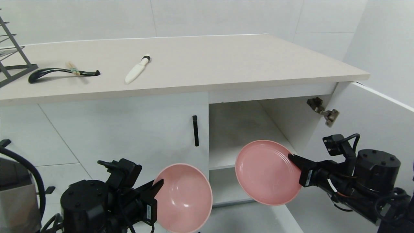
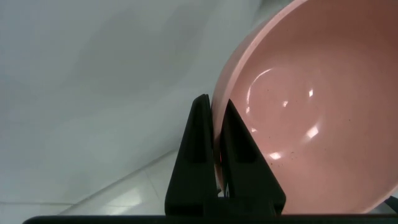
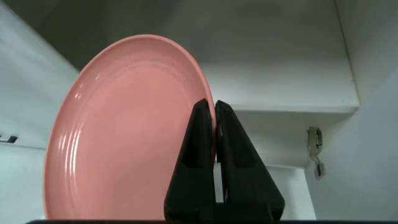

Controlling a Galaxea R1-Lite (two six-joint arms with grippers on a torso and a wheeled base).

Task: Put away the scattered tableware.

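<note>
My left gripper (image 1: 159,185) is shut on the rim of a pink bowl (image 1: 184,198), held on edge low in front of the closed left cabinet door. In the left wrist view the gripper (image 2: 215,109) pinches the bowl (image 2: 305,106) at its rim. My right gripper (image 1: 292,159) is shut on the rim of a pink plate (image 1: 266,171), held upright before the open cabinet compartment. The right wrist view shows that gripper (image 3: 214,109) clamping the plate (image 3: 124,130). On the countertop lie a black ladle (image 1: 59,72) and a white knife (image 1: 138,68).
The cabinet's right door (image 1: 372,119) stands open, showing a shelf (image 1: 236,129) inside. The left door with a black handle (image 1: 195,130) is closed. A dark wire rack (image 1: 13,55) stands at the counter's left end.
</note>
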